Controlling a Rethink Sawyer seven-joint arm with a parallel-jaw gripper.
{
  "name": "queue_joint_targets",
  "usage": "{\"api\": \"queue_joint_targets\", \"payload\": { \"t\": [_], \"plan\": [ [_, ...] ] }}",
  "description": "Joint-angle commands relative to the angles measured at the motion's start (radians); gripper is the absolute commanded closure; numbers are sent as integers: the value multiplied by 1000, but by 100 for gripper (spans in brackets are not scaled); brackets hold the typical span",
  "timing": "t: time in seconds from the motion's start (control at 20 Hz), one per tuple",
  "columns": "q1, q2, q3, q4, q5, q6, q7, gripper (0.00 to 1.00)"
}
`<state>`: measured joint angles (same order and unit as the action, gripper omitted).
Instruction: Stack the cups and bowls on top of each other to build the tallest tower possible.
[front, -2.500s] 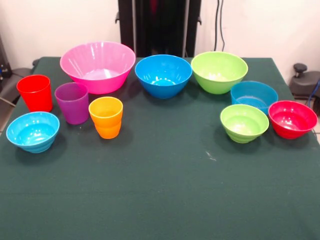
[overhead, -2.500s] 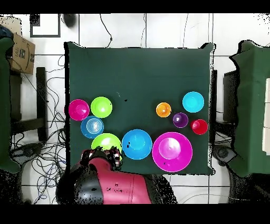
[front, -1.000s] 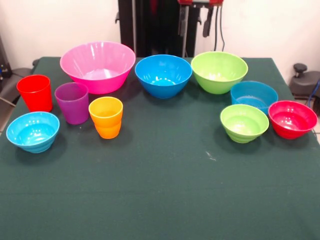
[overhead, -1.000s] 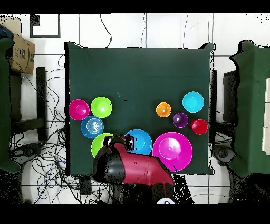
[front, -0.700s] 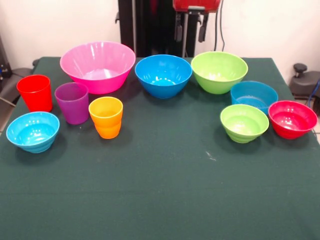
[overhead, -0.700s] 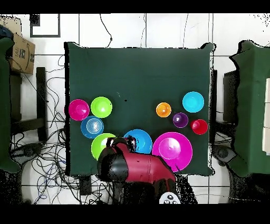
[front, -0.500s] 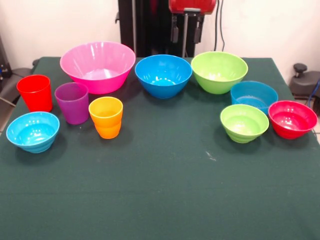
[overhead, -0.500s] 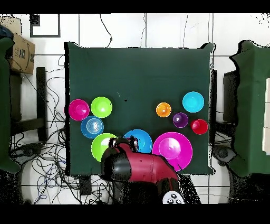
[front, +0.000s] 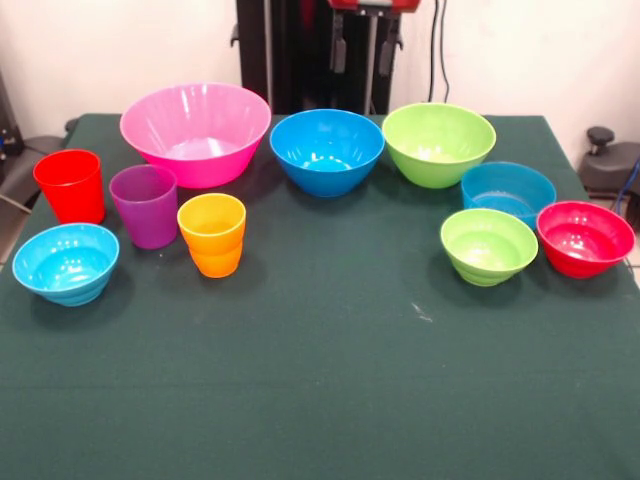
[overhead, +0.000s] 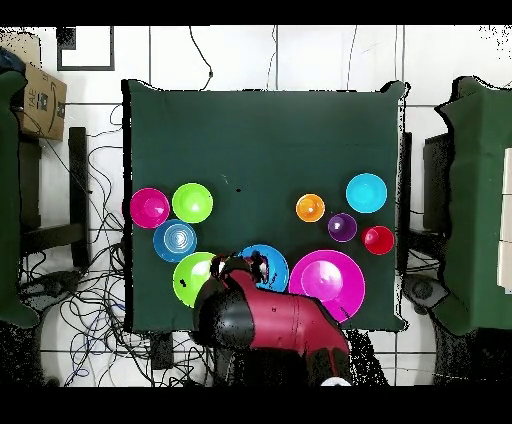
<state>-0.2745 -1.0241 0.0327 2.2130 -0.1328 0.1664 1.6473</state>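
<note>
Front view: I see the gripper raised at the top edge, above the mid-sized blue bowl — its two fingers hang spread apart, holding nothing. Taking that bowl as reference, the pink bowl and three cups sit on one side, the large green bowl just beside it on the other. Nothing is stacked.

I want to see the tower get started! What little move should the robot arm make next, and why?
Probably lower the gripper toward a bowl at the back of the table. It hangs high, open and empty, between the mid-sized blue bowl and the mid-sized green bowl. All the cups and bowls stand apart on the table; nothing is stacked yet, so a first grasp comes before any stacking.
</note>
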Motion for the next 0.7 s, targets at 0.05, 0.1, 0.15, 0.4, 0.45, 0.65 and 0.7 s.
{"api": "queue_joint_targets", "payload": {
  "t": [0.05,0.1,0.15,0.4,0.45,0.65,0.7],
  "plan": [
    [-22,-12,101,17,-43,116,20,0],
    [-21,-10,101,13,-43,117,21,0],
    [-28,-17,103,15,-43,120,16,0],
    [-73,-52,130,4,-40,176,-31,0],
    [-89,-51,139,3,-43,179,-40,0],
    [-149,-34,175,-9,-67,175,-69,0],
    [-162,-25,183,-14,-76,172,-74,0]
  ]
}}
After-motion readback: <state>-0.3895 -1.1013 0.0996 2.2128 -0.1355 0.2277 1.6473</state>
